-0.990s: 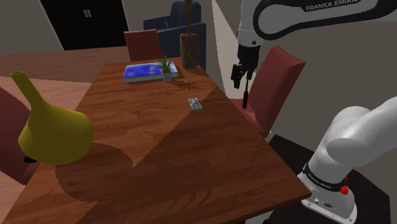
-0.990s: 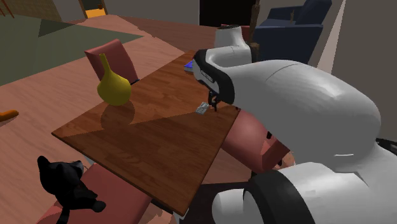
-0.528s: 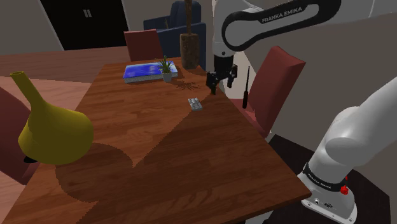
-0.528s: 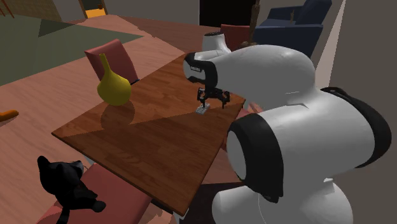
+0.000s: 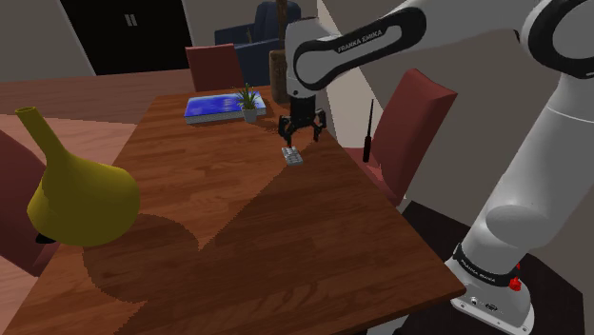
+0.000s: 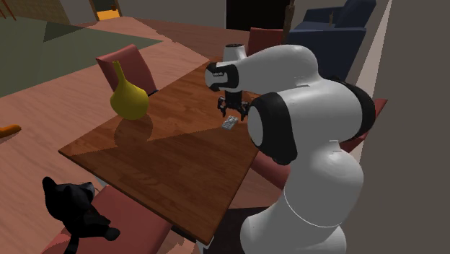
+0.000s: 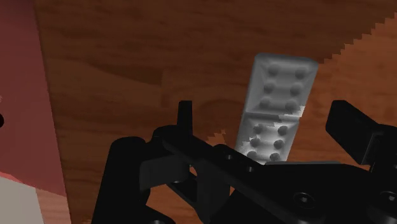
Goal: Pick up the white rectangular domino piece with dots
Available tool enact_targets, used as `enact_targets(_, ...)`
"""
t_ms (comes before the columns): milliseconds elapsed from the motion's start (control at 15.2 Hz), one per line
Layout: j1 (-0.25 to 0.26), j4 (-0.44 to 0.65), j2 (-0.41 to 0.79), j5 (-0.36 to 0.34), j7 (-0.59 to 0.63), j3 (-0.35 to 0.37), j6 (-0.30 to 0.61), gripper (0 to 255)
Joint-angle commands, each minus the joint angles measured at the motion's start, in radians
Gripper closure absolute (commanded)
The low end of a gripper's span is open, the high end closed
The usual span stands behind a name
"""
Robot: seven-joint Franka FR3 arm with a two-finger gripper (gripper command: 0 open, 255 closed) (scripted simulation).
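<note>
We see the greyish-white domino [image 5: 292, 155] lying flat on the wooden table [image 5: 238, 228], with rows of raised dots on both halves and a dividing line across its middle. The black gripper [image 5: 300, 136] hangs just above the domino, pointing down at it. Its two fingers [image 7: 184, 118] are spread wide and grip nothing. In the wrist view the domino [image 7: 277, 108] lies between the spread fingers, with bare wood showing on either side of it. The end of the domino nearest the gripper [image 7: 264, 116] is hidden behind the hand's body.

In the shoulder view, a small potted plant [image 5: 249, 103] and a flat blue book [image 5: 214, 107] sit beyond the domino, near it. A yellow long-necked vase [image 5: 81, 195] stands well apart from the domino, towards the shoulder view's left. A red chair [image 5: 409, 124] stands off the table edge nearest the domino.

In the second exterior view, the gripper [image 6: 232, 110] sits over the domino [image 6: 229, 124].
</note>
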Motion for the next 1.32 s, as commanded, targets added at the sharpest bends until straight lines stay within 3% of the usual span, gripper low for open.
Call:
enact_targets(0,0.004,0.077,0.083,-0.007,0.069,0.004,0.001,0)
enact_targets(132,0.009,0.134,0.144,-0.013,0.113,0.002,0.003,0)
enact_targets(726,0.011,0.071,0.176,-0.023,0.119,-0.001,0.097,0)
enact_targets(792,0.011,0.070,0.176,-0.023,0.119,-0.001,0.098,255)
enact_targets(1254,0.011,0.065,0.174,-0.022,0.119,-0.001,0.101,255)
